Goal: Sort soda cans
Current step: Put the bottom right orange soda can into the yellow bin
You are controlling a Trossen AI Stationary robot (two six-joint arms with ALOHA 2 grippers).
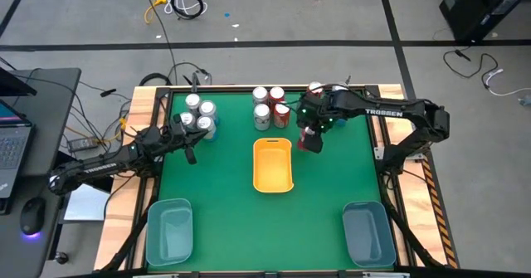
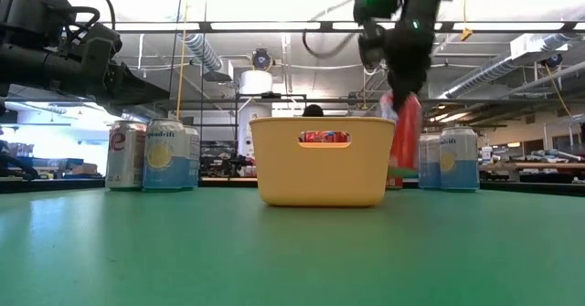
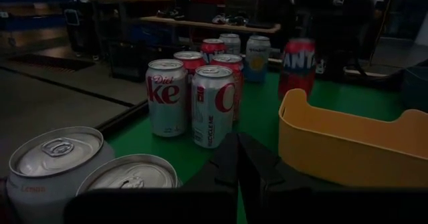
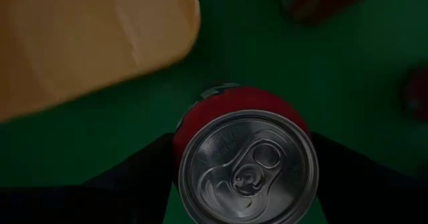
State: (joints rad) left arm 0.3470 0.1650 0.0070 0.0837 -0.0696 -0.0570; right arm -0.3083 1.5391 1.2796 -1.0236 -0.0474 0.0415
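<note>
Silver-topped red can (image 4: 244, 154) sits between the right gripper (image 1: 309, 139) fingers, held off the green table (image 1: 323, 187) just beside the yellow bin (image 1: 273, 164); left gripper (image 1: 187, 142), fingers shut and empty, waits near four silver cans (image 1: 200, 117).

Grey floor (image 1: 274, 12) with cables (image 1: 178, 2); black desk (image 1: 41, 95), laptop (image 1: 12, 141); ceiling ducts (image 2: 201, 55).

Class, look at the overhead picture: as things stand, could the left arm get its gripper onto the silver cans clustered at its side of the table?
Probably yes: the left gripper, shut, sits right beside the silver cans, with nothing between them; it would have to open first.
</note>
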